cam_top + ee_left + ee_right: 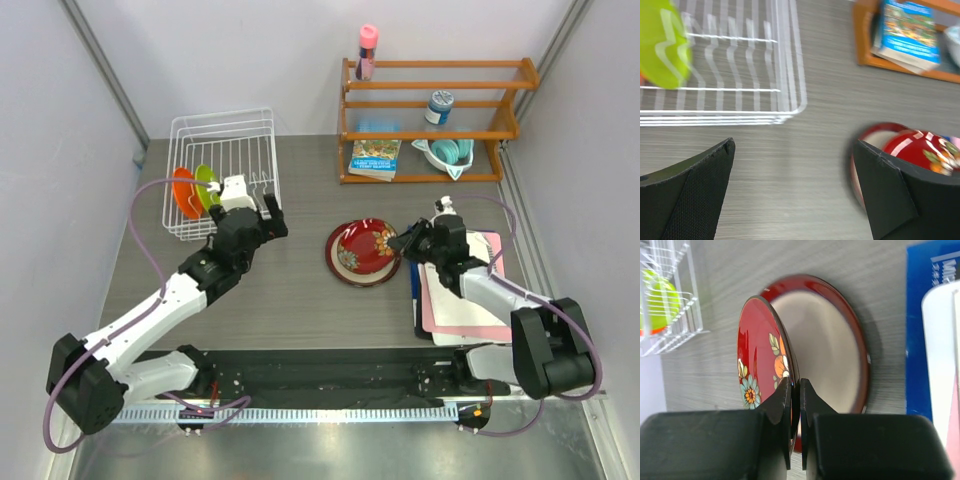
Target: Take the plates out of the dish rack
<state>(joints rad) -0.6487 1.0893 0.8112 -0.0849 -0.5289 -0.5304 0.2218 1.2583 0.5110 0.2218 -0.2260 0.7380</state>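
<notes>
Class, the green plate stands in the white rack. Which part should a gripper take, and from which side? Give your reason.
Take the green plate by its top rim, coming from above. It stands on edge in the rack, the orange plate close beside it, so only the thin upper edge is likely free to pinch.

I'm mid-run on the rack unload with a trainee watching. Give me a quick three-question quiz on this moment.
1. True or false: the left gripper holds a plate.
2. How many plates stand in the rack? A one, B two, C three.
3. Fill in: the right gripper pinches the rim of the ___ plate, tilted over the cream plate.
Key: 1 false, it is open and empty. 2 B, the orange plate and green plate. 3 floral plate.
</notes>
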